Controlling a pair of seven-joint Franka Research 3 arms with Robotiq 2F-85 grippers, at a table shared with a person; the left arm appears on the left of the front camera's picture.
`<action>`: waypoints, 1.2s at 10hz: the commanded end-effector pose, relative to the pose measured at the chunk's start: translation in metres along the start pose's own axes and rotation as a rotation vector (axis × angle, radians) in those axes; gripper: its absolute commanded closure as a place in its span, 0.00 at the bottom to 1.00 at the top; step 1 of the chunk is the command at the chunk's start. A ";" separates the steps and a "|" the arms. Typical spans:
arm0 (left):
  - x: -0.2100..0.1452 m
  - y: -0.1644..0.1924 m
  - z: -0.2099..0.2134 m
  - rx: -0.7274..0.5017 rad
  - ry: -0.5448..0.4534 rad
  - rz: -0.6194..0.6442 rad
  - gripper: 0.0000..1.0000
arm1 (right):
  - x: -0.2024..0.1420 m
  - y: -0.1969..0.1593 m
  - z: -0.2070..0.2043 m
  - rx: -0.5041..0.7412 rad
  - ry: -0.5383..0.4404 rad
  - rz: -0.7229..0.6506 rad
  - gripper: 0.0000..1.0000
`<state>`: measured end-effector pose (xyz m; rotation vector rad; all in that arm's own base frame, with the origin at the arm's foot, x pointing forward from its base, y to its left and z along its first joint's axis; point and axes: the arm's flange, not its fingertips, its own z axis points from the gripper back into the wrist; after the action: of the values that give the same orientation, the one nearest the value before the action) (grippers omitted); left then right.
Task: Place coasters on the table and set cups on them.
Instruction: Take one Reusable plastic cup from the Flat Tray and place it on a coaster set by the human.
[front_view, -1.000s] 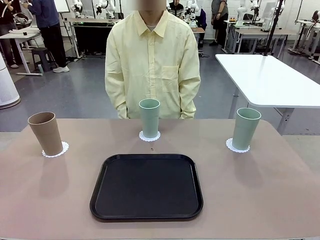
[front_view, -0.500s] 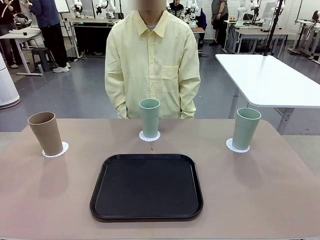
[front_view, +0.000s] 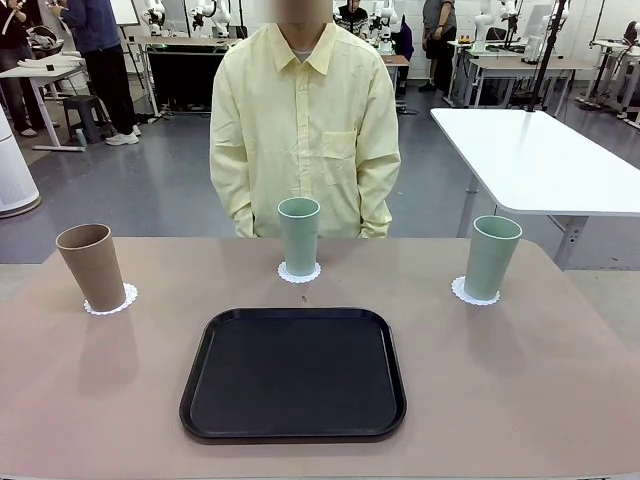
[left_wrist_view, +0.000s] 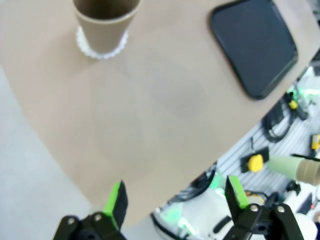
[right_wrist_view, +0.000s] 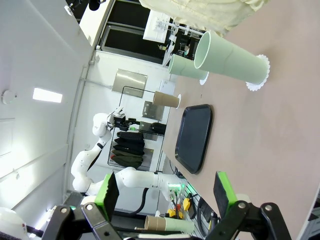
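Note:
On the beige table (front_view: 560, 370) three cups stand upright, each on a white lacy coaster. The tan-brown cup (front_view: 91, 265) is at the left on its coaster (front_view: 127, 297), also seen from above in the left wrist view (left_wrist_view: 106, 19). A mint green cup (front_view: 299, 235) stands at the far middle on a coaster (front_view: 299, 273), in front of the person. Another mint green cup (front_view: 491, 256) stands at the right on a coaster (front_view: 462, 291), and lies sideways in the right wrist view (right_wrist_view: 231, 56). My left gripper (left_wrist_view: 175, 199) is open and empty, high above the table's edge. My right gripper (right_wrist_view: 164, 192) is open and empty too.
A black tray (front_view: 294, 373) lies empty in the middle of the near side. The person in a pale yellow shirt (front_view: 304, 125) stands at the far edge with arms down. A white table (front_view: 540, 160) stands behind at the right.

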<state>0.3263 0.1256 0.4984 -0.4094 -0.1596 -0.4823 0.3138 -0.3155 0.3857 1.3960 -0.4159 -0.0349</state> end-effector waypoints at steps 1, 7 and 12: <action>0.005 0.008 -0.003 -0.010 0.021 -0.062 0.00 | -0.001 0.000 0.000 -0.005 -0.004 -0.005 0.00; -0.020 0.133 0.042 -0.878 -0.348 0.060 0.00 | -0.001 0.000 0.000 -0.005 -0.004 -0.005 0.00; -0.062 0.221 0.048 -0.879 -0.370 0.283 0.00 | -0.001 0.000 0.000 -0.005 -0.004 -0.005 0.00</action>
<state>0.3716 0.3075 0.4256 -1.3983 -0.2872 -0.2032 0.3135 -0.3157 0.3856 1.3958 -0.4163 -0.0357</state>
